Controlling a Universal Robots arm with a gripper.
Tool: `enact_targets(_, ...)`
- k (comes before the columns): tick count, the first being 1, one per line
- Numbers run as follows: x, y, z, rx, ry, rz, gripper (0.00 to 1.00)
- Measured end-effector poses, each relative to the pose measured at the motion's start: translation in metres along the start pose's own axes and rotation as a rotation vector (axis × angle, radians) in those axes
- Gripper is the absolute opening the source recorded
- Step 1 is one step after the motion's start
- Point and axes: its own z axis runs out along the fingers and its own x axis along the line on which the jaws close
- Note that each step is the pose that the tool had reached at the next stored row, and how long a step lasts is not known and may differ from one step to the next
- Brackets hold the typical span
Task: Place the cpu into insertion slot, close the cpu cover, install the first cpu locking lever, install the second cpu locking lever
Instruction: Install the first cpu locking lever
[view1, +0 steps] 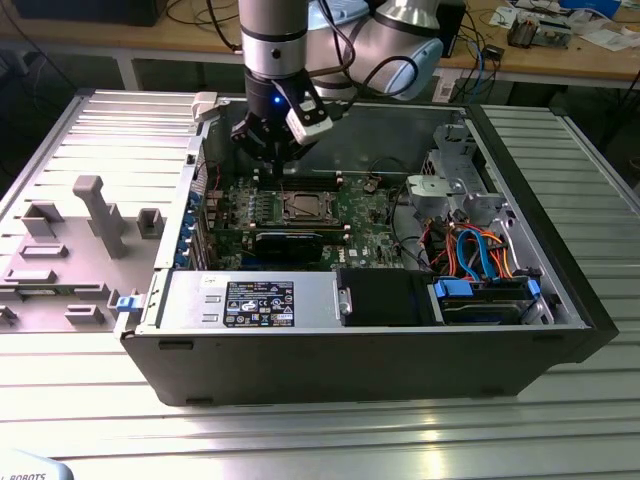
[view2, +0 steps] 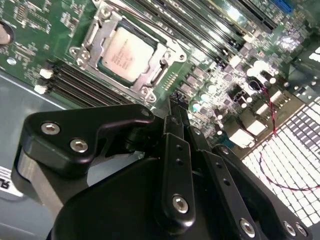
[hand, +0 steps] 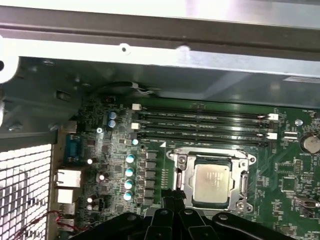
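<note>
Seated in the insertion slot (view1: 286, 208), near the middle of the green motherboard (view1: 370, 225): the cpu (view2: 125, 54), flat, dull metal top up. Square, so no long axis to speak of; edges parallel to the slot's rim and to the long memory slots (hand: 205, 135) just beside it. Down over the chip in both wrist views, the cpu cover (hand: 210, 156), a silvery frame with the metal top showing through its cut-out.

Above the board, toward the far side and the exterior view's left of the slot: the gripper (view1: 266, 165), pointing down. Fingertips (view2: 175, 107) pressed together, clamping nothing, close to the slot's edge but apart from the chip.

Around it all, an open black computer case (view1: 350, 365) on a ribbed metal table (view1: 320, 430). Inside, at the near wall, a grey power supply (view1: 250, 300) with a label. To the exterior view's right, a drive bay (view1: 485, 295) with blue and orange cables (view1: 475, 250). Between power supply and slot, a long black ribbed heatsink bar (view1: 288, 243). To the exterior view's left of the case, a grey fixture tray (view1: 70, 240) with upright blocks.
</note>
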Motion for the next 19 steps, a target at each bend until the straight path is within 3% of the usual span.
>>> enact_targets(5, 0.0080, 0.0006, 0.0007, -0.0029, -0.0003, 0.000, 0.11)
enact_targets(11, 0.0084, 0.0028, 0.0019, -0.0052, -0.0003, 0.000, 0.11)
enact_targets(19, 0.0084, 0.0121, 0.0045, -0.0124, -0.0009, 0.000, 0.11)
